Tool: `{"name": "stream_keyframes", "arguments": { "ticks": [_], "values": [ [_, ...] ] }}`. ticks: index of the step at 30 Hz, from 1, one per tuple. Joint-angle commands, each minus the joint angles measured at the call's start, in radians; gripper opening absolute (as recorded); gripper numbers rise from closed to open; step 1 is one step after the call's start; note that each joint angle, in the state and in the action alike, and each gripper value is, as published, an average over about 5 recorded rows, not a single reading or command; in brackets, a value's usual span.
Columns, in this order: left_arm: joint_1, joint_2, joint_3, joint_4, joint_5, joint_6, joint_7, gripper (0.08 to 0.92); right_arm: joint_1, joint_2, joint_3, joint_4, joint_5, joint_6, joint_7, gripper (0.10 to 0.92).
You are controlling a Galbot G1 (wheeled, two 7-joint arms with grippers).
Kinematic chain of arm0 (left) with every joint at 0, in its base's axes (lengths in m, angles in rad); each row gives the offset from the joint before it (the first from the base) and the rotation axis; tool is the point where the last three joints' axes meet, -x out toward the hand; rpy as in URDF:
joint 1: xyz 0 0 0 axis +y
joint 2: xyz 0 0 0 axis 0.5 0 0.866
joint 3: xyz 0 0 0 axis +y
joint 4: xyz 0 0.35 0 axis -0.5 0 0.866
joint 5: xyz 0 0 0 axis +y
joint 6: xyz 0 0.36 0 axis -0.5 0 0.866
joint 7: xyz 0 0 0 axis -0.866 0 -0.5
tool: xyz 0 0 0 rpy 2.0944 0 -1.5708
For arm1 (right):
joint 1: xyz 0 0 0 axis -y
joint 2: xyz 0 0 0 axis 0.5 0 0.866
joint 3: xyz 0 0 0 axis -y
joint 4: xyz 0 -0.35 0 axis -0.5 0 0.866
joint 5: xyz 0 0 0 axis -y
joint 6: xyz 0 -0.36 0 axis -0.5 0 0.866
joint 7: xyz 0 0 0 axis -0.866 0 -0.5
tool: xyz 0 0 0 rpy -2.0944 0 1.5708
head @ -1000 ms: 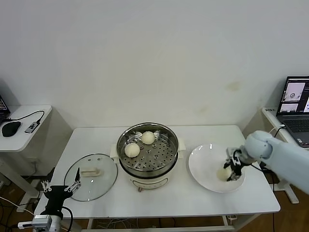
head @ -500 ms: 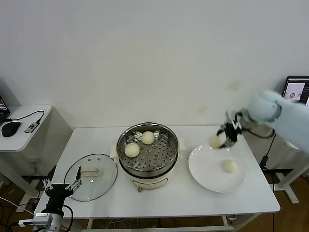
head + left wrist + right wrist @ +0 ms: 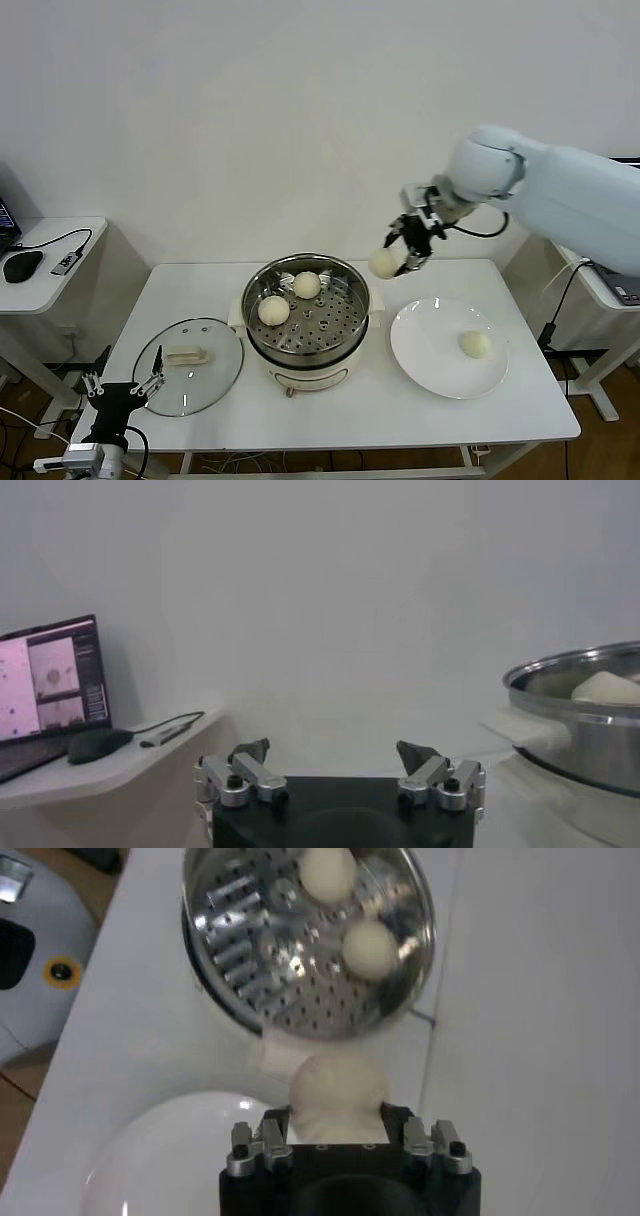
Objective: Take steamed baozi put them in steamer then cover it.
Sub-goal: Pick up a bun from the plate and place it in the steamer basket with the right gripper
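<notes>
Two baozi (image 3: 289, 298) in steamer (image 3: 306, 312) on white table (image 3: 350, 415), plain wall behind.
Right gripper (image 3: 404, 251) clamps 3rd bun (image 3: 384, 263) beside steamer; left wrist view shows left gripper (image 3: 340, 763) spread wide, laptop (image 3: 48, 680).

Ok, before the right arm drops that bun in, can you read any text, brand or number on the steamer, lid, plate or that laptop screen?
No text can be read anywhere.
Steamer: no visible label or brand on its steel wall or white base.
Glass lid: none.
White plate: none.
Laptop screen: windows with small lines of text, too blurred to read.
</notes>
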Motion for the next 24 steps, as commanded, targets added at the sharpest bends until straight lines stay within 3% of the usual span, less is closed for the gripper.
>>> {"name": "stream_keyframes", "arguments": {
  "ticks": [1, 13, 24],
  "values": [
    [-0.002, -0.006, -0.007, -0.017, -0.006, 0.006, 0.001, 0.823, 0.008, 0.278, -0.073, -0.029, -0.050, 0.189, -0.032, 0.586],
    [0.000, -0.020, -0.015, -0.016, -0.008, -0.003, -0.001, 0.823, -0.075, 0.357, -0.125, -0.035, -0.241, 0.394, 0.010, 0.594],
    [0.000, -0.021, -0.023, -0.014, -0.010, -0.007, -0.002, 0.823, -0.119, 0.387, -0.127, -0.071, -0.311, 0.486, 0.047, 0.594]
  ]
}}
